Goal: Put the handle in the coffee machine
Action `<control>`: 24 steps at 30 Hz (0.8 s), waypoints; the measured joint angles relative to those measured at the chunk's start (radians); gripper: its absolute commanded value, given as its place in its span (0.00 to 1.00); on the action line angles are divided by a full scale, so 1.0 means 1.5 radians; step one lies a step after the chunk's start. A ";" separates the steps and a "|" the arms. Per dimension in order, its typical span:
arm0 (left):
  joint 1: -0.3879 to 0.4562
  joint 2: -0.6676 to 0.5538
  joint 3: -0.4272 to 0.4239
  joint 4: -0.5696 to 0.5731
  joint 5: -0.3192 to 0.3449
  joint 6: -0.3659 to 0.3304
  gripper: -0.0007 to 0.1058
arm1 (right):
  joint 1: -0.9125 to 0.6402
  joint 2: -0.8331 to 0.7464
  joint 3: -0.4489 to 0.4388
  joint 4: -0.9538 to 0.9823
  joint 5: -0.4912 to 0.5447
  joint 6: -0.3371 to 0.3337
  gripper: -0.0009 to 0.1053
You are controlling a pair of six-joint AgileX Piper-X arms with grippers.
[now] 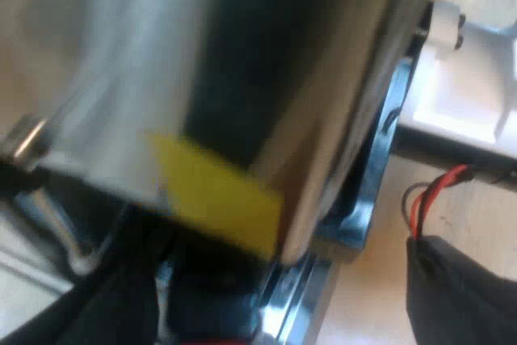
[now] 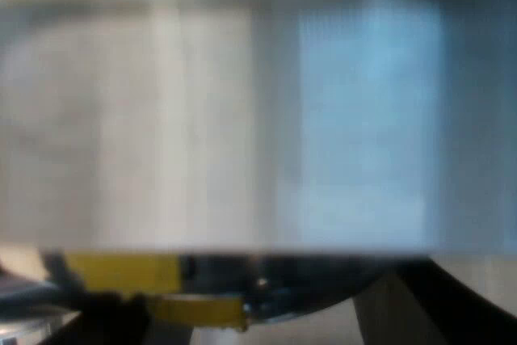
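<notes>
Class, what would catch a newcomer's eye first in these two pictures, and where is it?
The espresso machine looms very close in the left wrist view, its metal body shiny, a bright yellow patch at its edge. The right wrist view faces a pale surface just as closely, with a yellow strip beneath.

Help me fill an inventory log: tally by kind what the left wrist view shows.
Espresso machine: 1
Yellow label on its metal side: 1
White object past the machine, kind unclear: 1
Total: 3
</notes>
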 measured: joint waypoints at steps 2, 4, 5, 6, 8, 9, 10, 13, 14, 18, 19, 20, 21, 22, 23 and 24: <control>0.021 -0.002 -0.001 0.007 0.000 0.000 0.63 | 0.000 0.000 0.000 -0.001 0.000 0.000 0.46; 0.040 -0.010 -0.001 0.011 0.000 0.003 0.63 | 0.000 0.000 0.000 -0.001 0.000 0.000 0.46; 0.049 -0.016 -0.001 0.012 0.000 0.007 0.63 | 0.000 0.000 0.000 -0.001 0.000 0.000 0.46; 0.055 -0.020 -0.001 0.012 0.000 0.009 0.63 | 0.000 0.000 0.000 -0.001 0.000 0.000 0.46; 0.063 -0.032 -0.001 0.015 0.000 0.011 0.54 | 0.000 0.000 0.000 -0.001 0.000 0.000 0.46; 0.063 -0.034 -0.001 0.016 0.000 0.011 0.49 | 0.000 0.000 0.000 -0.001 0.000 0.000 0.46; 0.063 -0.037 -0.004 0.016 -0.007 0.011 0.38 | 0.000 0.000 0.000 -0.001 0.000 0.000 0.46; 0.063 -0.037 -0.003 0.016 -0.024 0.013 0.04 | 0.000 0.000 0.000 -0.001 0.000 0.000 0.46; 0.063 -0.037 -0.003 0.010 -0.035 0.015 0.01 | 0.000 0.000 0.000 -0.001 0.000 0.000 0.46; 0.063 -0.033 -0.003 -0.033 -0.085 0.006 0.01 | 0.002 0.000 0.000 -0.002 0.003 0.000 0.46; 0.063 -0.026 -0.006 -0.050 -0.095 0.006 0.01 | 0.002 0.000 0.000 -0.002 0.003 0.000 0.46; 0.063 -0.020 -0.005 -0.062 -0.105 0.006 0.01 | 0.002 0.000 0.000 -0.002 0.003 0.000 0.46; 0.061 -0.014 -0.005 -0.066 -0.111 0.006 0.01 | 0.002 0.000 0.000 -0.002 0.003 0.000 0.46; 0.061 -0.003 -0.005 -0.069 -0.127 0.006 0.01 | 0.002 0.000 0.000 -0.002 0.003 0.000 0.46; 0.061 0.008 -0.005 -0.072 -0.133 0.006 0.01 | 0.002 0.000 0.000 -0.002 0.003 0.000 0.46; 0.061 0.016 -0.005 -0.074 -0.136 0.006 0.01 | 0.002 0.000 0.000 -0.002 0.003 0.000 0.46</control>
